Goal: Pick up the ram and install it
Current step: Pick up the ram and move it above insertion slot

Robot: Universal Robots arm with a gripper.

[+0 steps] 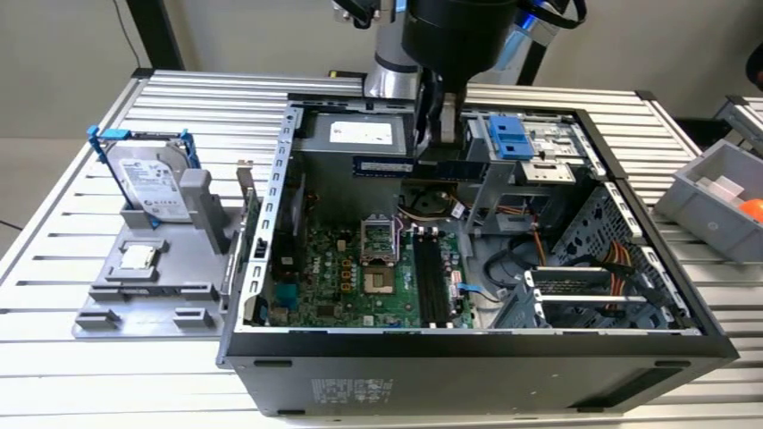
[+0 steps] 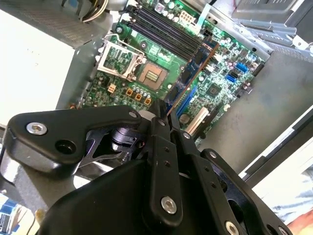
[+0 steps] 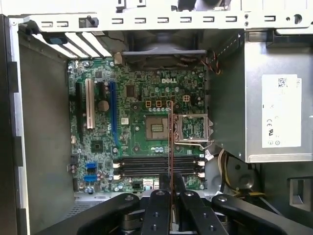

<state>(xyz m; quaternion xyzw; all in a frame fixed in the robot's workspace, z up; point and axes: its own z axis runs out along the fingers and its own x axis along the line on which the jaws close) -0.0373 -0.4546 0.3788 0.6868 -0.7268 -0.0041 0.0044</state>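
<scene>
My gripper (image 1: 437, 154) hangs over the open computer case (image 1: 477, 349), shut on the ram (image 1: 384, 165). The ram is a long thin board, held level above the motherboard (image 1: 339, 268) near the case's far wall. Both wrist views show the ram (image 2: 195, 68) edge-on, running out from between the black fingers (image 2: 161, 147) over the board. In the first wrist view the ram (image 3: 170, 142) crosses over the dark memory slots (image 3: 159, 166) and ends beside the processor socket (image 3: 156, 128). The long black memory slots (image 1: 431, 277) lie in front of and below the held ram.
A silver hard drive in a blue frame (image 1: 149, 174) stands on a grey holder at the exterior view's left, with a small square chip (image 1: 141, 257) below it. Inside the case are the power supply (image 1: 357, 134), a blue drive bracket (image 1: 513, 138) and cables (image 1: 596, 268). A grey bin (image 1: 721, 197) sits at the right.
</scene>
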